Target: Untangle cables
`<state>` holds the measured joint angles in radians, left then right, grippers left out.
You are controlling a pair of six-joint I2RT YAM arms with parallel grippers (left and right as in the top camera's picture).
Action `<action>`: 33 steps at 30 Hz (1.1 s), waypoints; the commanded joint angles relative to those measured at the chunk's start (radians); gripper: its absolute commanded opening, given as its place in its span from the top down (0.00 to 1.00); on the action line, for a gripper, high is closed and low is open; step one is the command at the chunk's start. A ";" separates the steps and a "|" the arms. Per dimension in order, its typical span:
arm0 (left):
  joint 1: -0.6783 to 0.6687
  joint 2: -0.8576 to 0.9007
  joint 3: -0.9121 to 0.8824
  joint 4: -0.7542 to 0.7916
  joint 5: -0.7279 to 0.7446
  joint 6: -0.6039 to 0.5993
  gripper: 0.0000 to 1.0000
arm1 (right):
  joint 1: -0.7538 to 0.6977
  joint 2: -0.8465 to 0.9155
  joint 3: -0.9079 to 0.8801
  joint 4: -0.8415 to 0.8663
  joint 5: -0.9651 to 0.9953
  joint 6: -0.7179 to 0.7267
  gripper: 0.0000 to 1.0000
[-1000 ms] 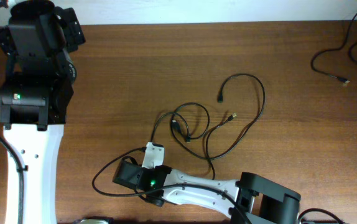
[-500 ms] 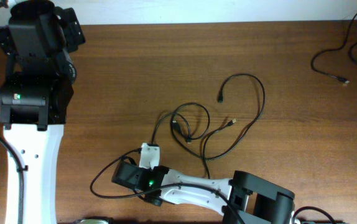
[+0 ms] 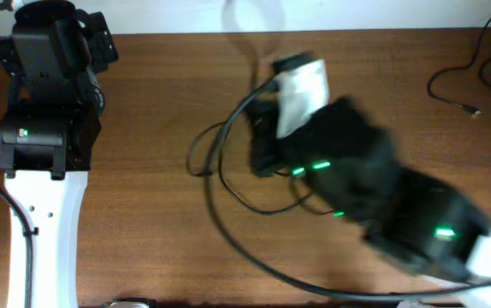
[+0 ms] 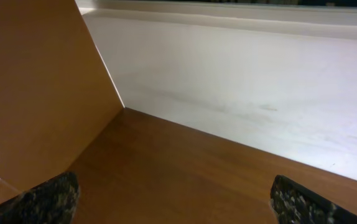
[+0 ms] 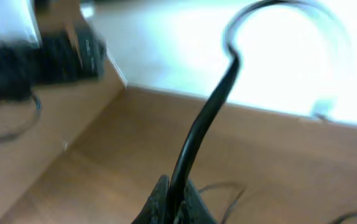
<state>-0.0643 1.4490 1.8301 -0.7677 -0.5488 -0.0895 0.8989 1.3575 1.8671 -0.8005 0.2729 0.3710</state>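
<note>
My right arm is lifted high over the table middle and looks large and blurred in the overhead view. Its gripper (image 3: 271, 68) (image 5: 174, 205) is shut on a thin black cable (image 5: 208, 115) that rises from the jaws and curls over. In the overhead view that cable (image 3: 228, 218) swings in a blur toward the back wall. More tangled cable (image 3: 310, 201) shows partly under the arm; the plug ends are hidden. My left gripper (image 4: 178, 202) is open and empty, facing the back wall, far from the cables.
A separate thin black cable (image 3: 452, 92) with a small plug lies at the back right of the wooden table (image 3: 160, 103). My left arm (image 3: 44, 120) is parked at the far left. A white wall (image 4: 259, 93) runs behind the table.
My right arm has swung up from low at the table's front edge to high over the middle, pulling the cable with it. The loops have shifted left and stretched out.
</note>
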 commanded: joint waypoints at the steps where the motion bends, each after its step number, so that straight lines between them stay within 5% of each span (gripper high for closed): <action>1: 0.002 -0.019 0.002 -0.001 0.010 0.016 0.01 | -0.110 0.001 0.130 0.003 0.078 -0.137 0.96; 14: 0.002 -0.025 0.002 -0.004 0.003 0.016 0.01 | -1.084 0.029 0.142 -0.056 0.053 -0.190 0.96; 20: 0.002 -0.025 0.002 -0.004 0.003 0.016 0.01 | -1.427 0.090 0.142 -0.048 0.053 -0.193 0.96; 28: 0.002 -0.025 0.002 -0.008 0.003 0.016 0.01 | -1.496 0.147 0.142 0.128 0.052 -0.297 0.96; 33: 0.002 -0.024 0.002 -0.012 0.003 0.016 0.01 | -1.495 0.203 0.133 0.032 -0.203 -0.519 0.96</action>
<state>-0.0643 1.4452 1.8301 -0.7784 -0.5491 -0.0895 -0.5915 1.5188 1.9965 -0.7372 0.2291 -0.0025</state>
